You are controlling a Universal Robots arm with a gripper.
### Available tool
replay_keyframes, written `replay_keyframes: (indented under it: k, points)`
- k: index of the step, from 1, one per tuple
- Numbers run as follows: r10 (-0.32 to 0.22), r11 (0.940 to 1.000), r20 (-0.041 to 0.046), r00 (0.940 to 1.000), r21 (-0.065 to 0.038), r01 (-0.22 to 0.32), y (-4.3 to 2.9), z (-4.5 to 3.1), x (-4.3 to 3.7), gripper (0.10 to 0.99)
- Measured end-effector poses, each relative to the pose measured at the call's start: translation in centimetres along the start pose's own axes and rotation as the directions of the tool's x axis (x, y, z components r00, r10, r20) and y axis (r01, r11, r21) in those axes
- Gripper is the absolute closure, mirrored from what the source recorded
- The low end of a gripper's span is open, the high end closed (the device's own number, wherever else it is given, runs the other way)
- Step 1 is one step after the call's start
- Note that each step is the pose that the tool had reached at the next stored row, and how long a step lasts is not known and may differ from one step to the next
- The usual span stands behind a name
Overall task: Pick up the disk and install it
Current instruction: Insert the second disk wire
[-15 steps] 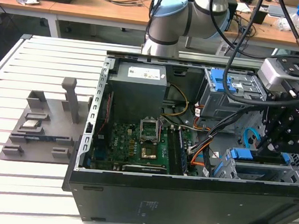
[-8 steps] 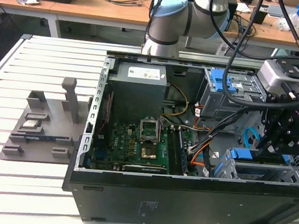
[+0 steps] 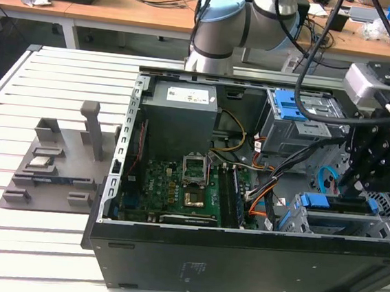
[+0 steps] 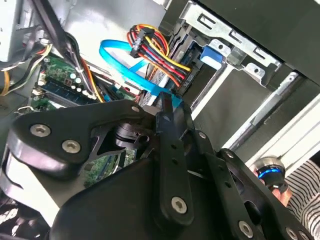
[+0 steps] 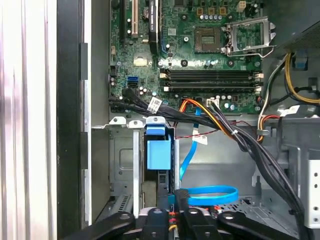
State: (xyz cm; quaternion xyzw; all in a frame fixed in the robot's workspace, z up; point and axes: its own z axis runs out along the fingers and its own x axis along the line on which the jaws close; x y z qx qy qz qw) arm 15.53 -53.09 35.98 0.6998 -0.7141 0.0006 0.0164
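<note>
- Disk (image 5: 158,155): blue-framed, standing in the drive cage (image 5: 122,165) near the case front.
- Gripper (image 3: 359,186): just above the disk; grip state cannot be told.
- Risk: cables (image 5: 235,132) beside the cage may snag; a tilted disk could jam.

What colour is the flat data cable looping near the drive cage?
Bright blue flat cable, clearest in the first wrist view.

The motherboard (image 3: 177,192) is green, beside a grey power supply box (image 3: 181,113). A bright blue flat cable (image 5: 210,194) loops over the grey case floor. The disk's caddy (image 5: 158,152) is blue between silver bay rails. The gripper (image 4: 165,135) is black. The red, yellow, black and orange wire bundle (image 4: 160,52) meets a black connector. The slatted table (image 3: 49,84) is white.
</note>
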Motion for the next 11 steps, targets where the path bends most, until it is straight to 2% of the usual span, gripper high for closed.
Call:
replay_keyframes:
  k: [1,5,11]
  points:
    - [0.000,1.0000,-0.0002,1.0000,0.000,0.000,0.03,-1.15,-0.06,0.980]
    - [0.000,1.0000,-0.0001,1.0000,0.000,0.000,0.06,-2.61,-0.02,0.980]
    - [0.000,1.0000,0.0010,1.0000,0.000,0.000,0.06,-2.72,-0.02,0.980]
